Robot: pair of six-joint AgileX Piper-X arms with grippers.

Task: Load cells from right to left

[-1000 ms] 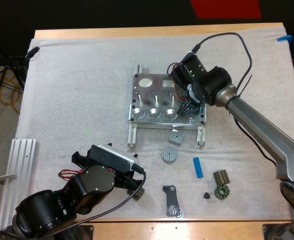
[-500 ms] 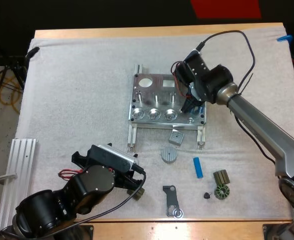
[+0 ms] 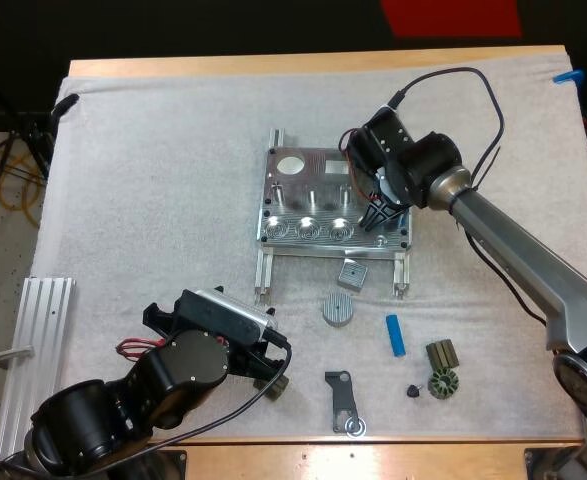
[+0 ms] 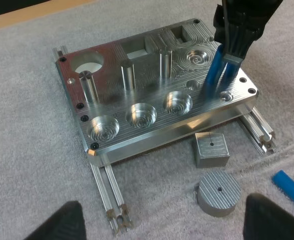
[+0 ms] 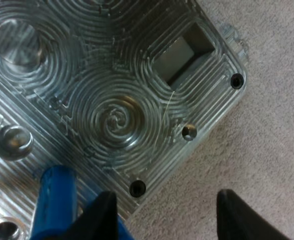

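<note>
A blue cell (image 4: 214,75) is standing tilted on the right end of the metal fixture (image 3: 291,190), its lower end meeting the machined top near a small hole and seemingly not yet sunk into a seat. The right gripper (image 3: 378,213) is hanging at the cell's upper end, and I cannot tell whether it is clamping the cell or only lying against it. The three round pockets (image 4: 140,115) along the fixture's near edge are lying empty. A second blue cell (image 3: 396,335) is lying on the mat (image 3: 153,180) in front of the fixture, well apart from it, beyond a square grey block (image 3: 352,273) and a ribbed disc (image 3: 338,309). I am judging the loading as barely begun: the rightmost place is being worked, nothing is looking seated, and everything leftward is waiting. The left gripper (image 3: 273,368) is resting near the table's near edge — jaws spread, grasping nothing
</note>
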